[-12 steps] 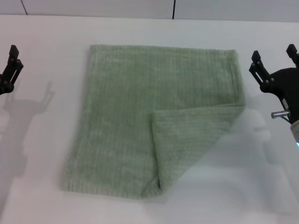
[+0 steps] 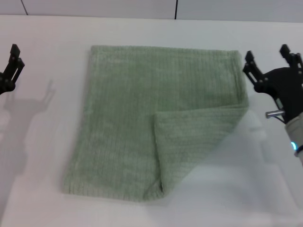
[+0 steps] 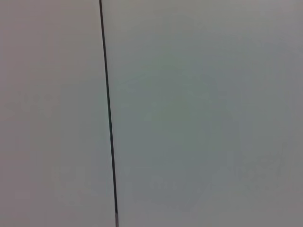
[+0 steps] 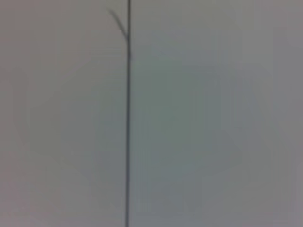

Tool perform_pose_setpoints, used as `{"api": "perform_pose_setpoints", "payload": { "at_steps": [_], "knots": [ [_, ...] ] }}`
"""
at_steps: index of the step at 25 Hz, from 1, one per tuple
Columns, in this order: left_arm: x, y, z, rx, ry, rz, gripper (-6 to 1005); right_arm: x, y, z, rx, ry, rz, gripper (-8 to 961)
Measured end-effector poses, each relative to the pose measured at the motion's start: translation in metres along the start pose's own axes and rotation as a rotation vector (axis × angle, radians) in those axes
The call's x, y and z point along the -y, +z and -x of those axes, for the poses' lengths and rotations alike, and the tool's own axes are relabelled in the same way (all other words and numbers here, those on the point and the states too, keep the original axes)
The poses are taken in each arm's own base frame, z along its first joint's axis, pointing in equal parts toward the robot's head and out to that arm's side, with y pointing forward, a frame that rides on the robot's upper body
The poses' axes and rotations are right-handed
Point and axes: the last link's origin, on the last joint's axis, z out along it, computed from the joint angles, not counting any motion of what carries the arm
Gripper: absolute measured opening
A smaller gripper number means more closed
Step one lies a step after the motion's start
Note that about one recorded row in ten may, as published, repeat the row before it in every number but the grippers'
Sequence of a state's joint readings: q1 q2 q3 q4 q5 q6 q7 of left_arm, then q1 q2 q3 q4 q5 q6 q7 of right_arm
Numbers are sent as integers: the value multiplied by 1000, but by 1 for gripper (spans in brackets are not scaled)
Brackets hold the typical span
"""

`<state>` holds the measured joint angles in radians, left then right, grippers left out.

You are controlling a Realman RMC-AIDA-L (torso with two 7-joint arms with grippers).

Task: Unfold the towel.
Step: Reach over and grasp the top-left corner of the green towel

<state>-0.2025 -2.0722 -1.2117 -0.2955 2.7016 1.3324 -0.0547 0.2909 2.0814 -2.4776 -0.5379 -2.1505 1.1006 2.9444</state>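
The fingers of the right gripper [image 2: 267, 59] stand wide apart and hold nothing, as the head view shows; its two dark tips point away from the robot, with a clear gap between them. The left gripper [image 2: 12, 66] hangs at the left edge of this view, well apart from the cloth, and whether its fingers are spread or closed cannot be told, because only one of them is in view. The towel [image 2: 142, 113] lies flat on the white table [image 2: 42, 156], between the two arms. Its near right corner is folded over diagonally onto the cloth, and the fold line runs from the right edge down to the near hem. The folded flap [image 2: 189, 142] lies to the left of the right gripper and nearer to the robot. The right arm is clearly the closer one, just beside the far right corner of the towel, so the coming move is probably for this arm.

The left wrist view shows only a pale surface with one dark thin seam [image 3: 109, 118]; no towel and no fingers appear. The right wrist view shows much the same, a pale surface and a dark line [image 4: 128, 132].

Compared with half a second ago, the right gripper has moved toward the towel and a little farther from the robot. The left gripper and the towel are unchanged.
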Motion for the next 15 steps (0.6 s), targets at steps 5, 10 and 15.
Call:
{"api": "perform_pose_setpoints", "payload": {
  "at_steps": [5, 10, 15],
  "knots": [
    [-6, 18, 4, 68, -47, 26, 807, -18, 13, 2, -51, -26, 57, 830],
    [-21, 42, -3, 148, -42, 116, 791, -34, 23, 11, -72, 10, 99, 830],
    [-31, 65, -16, 276, -31, 157, 776, -47, 37, 17, -151, -12, 175, 830]
  ]
}}
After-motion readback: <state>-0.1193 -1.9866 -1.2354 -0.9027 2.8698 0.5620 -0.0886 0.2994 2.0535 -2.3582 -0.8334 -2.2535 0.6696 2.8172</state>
